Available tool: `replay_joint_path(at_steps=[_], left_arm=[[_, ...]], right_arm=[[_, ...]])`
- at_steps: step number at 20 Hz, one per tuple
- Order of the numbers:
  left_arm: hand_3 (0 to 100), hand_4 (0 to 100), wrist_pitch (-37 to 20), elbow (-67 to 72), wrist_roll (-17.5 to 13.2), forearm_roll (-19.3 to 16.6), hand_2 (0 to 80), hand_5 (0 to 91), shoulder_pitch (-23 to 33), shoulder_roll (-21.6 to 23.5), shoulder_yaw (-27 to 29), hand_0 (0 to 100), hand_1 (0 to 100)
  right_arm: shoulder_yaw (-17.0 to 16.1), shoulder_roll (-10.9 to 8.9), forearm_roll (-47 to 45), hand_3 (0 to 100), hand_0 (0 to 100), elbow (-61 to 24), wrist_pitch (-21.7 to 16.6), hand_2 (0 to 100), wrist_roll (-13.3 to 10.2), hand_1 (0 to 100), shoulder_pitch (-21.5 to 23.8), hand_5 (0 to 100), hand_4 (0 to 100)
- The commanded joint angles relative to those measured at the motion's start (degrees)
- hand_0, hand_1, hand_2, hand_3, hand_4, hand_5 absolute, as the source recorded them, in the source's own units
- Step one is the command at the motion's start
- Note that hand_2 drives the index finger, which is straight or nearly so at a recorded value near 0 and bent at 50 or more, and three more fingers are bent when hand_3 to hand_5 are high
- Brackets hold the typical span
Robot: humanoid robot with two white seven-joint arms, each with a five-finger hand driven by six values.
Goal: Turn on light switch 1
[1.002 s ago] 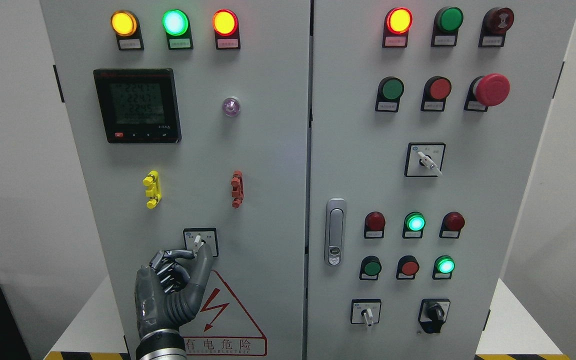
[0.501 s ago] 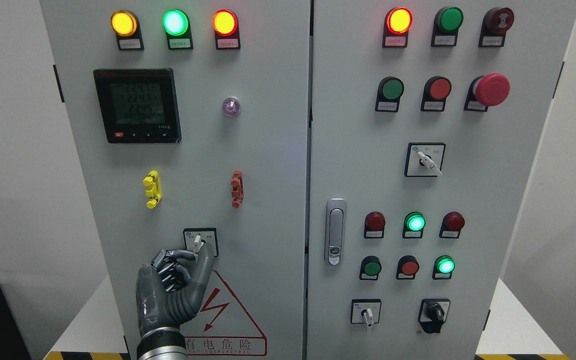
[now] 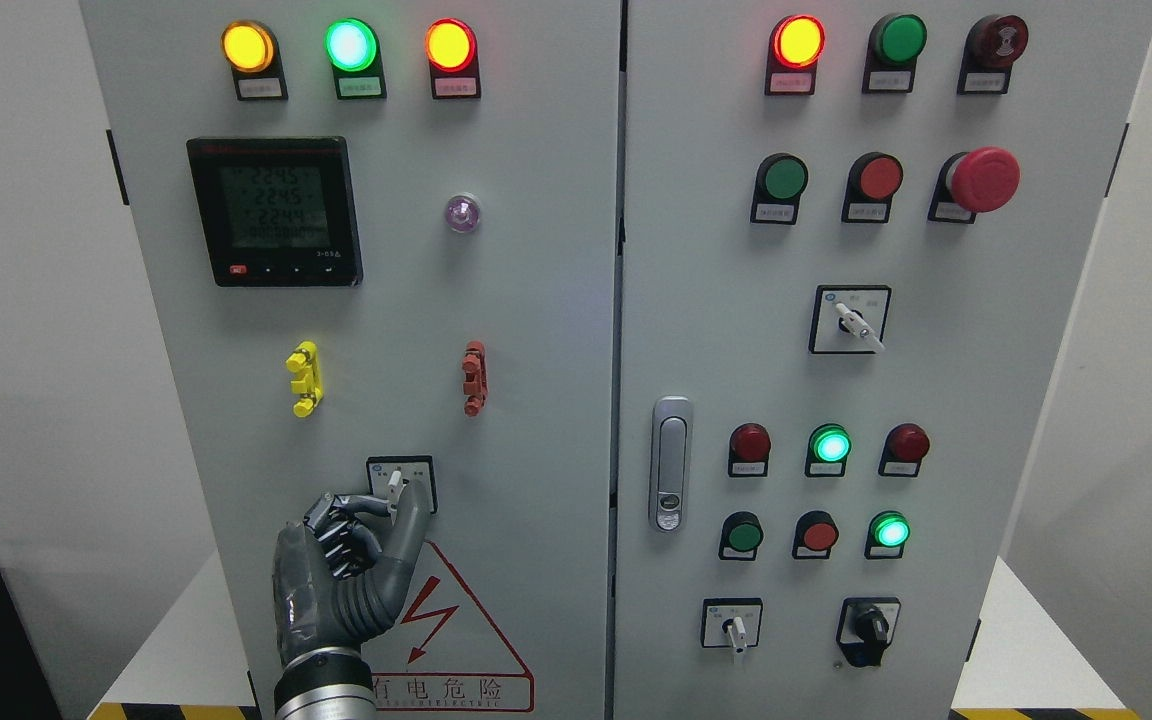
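— Switch 1 [image 3: 400, 483], how is it seen from the head view?

— It is shown as a small rotary selector on a square black-framed plate, low on the left cabinet door [image 3: 536, 330], below the yellow clip [image 3: 303, 378] and the red clip [image 3: 474, 377] and just above the warning triangle [image 3: 441, 620]. A pale lever is set in the middle of the plate, standing nearly upright.

— And the left hand [image 3: 346, 570]?

— It is raised from the bottom edge, back turned to the camera. The lever is pinched between the thumb on its right and a fingertip on its left; the other fingers are curled into the palm.

— What is hidden or unclear?

— The lower part of the plate is covered by the thumb and fingers. The small labels at the plate's top cannot be read. The forearm is cut off by the bottom edge. The figures on the meter [image 3: 276, 212] are too faint to be made out with certainty. No second robot hand is seen.
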Motion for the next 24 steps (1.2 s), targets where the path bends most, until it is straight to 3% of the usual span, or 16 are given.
replay_joint_path(at_steps=[1, 24], left_arm=[[100, 96, 0.6, 0.1, 0.0, -0.1, 59.9, 87.2, -0.1, -0.2, -0.1, 11, 54], [100, 97, 1.3, 0.1, 0.0, -0.4, 61.3, 86.8, -0.8, -0.2, -0.4, 12, 51]], right_arm=[[0.0, 0.01, 0.0, 0, 0, 0.0, 0.0, 0, 0.0, 0, 0.0, 0, 0], [0.0, 0.01, 0.0, 0, 0, 0.0, 0.0, 0, 0.0, 0, 0.0, 0, 0]])
